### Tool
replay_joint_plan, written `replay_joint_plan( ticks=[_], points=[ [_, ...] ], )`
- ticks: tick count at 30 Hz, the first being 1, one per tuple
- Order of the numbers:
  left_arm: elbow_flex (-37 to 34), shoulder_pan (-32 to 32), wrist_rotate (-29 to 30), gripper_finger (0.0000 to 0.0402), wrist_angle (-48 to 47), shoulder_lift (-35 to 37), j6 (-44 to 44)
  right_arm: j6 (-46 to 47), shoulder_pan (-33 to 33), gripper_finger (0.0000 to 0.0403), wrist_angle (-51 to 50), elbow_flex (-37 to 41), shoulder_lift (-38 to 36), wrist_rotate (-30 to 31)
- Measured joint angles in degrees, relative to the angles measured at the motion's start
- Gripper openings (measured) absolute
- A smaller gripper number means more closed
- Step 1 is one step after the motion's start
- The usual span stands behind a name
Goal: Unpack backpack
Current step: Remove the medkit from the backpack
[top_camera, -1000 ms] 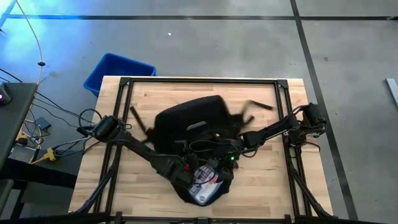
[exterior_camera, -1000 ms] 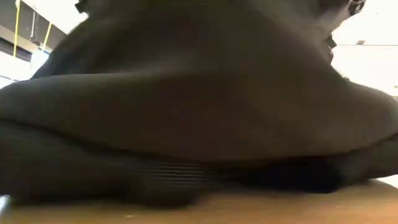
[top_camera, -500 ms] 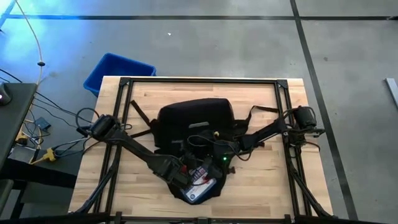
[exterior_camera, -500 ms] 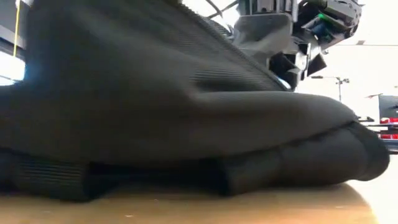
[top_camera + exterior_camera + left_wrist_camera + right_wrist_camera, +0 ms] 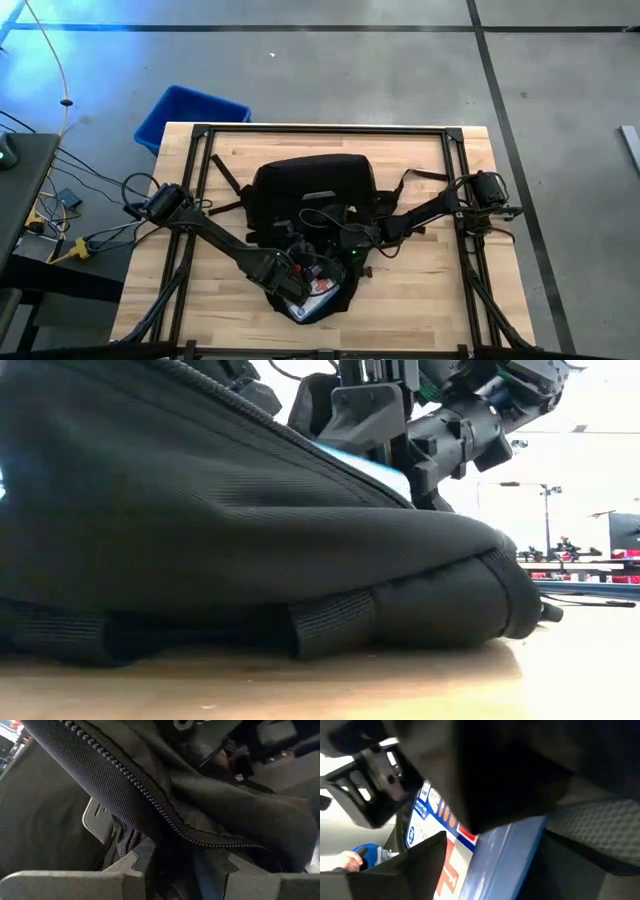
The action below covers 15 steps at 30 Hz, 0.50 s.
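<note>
We see the backpack (image 5: pixel 310 195) lying flat near the middle of the wooden surface (image 5: pixel 440 290), its open mouth turned toward 6 o'clock and its straps trailing out toward 9 and 3 o'clock. Both arms meet at that open end. The left gripper (image 5: pixel 293 275) comes in from 9 o'clock and sits at the mouth of the bag; in the left wrist view its jaws stand a little apart around the zippered edge (image 5: pixel 150 805) of the fabric, though we cannot tell whether they actually pinch it. The right gripper (image 5: pixel 335 245) reaches in from 3 o'clock, just beside the left one, with a small green light showing on its wrist. In the right wrist view its jaws are apart, with a blue, white and red package (image 5: pixel 470 855) lying between and beyond them inside the bag; no contact with it is visible. From above, that same package (image 5: pixel 318 290) shows in the opening at 6 o'clock. In the low view the backpack (image 5: pixel 200 530) fills most of the frame, resting on the surface, with both grippers above its upper edge. A blue bin (image 5: pixel 190 115) stands on the floor off the surface's 11 o'clock corner.
</note>
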<state>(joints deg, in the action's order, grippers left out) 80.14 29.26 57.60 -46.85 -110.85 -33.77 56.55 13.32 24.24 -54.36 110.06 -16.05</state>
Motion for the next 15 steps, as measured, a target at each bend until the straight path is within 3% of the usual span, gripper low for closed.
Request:
replay_joint_plan(
  ticks=[8,15],
  points=[
    [0.1,-0.4,1.6,0.0089,-0.9,0.1,-0.8,-0.9,1.0,0.0219,4.6,-0.7,0.0,0.1],
    [0.8,-0.3,2.1,0.0089,-5.4,0.5,-3.1,-1.6,1.6,0.0253,5.8,-0.8,0.2,-0.6]
  ],
)
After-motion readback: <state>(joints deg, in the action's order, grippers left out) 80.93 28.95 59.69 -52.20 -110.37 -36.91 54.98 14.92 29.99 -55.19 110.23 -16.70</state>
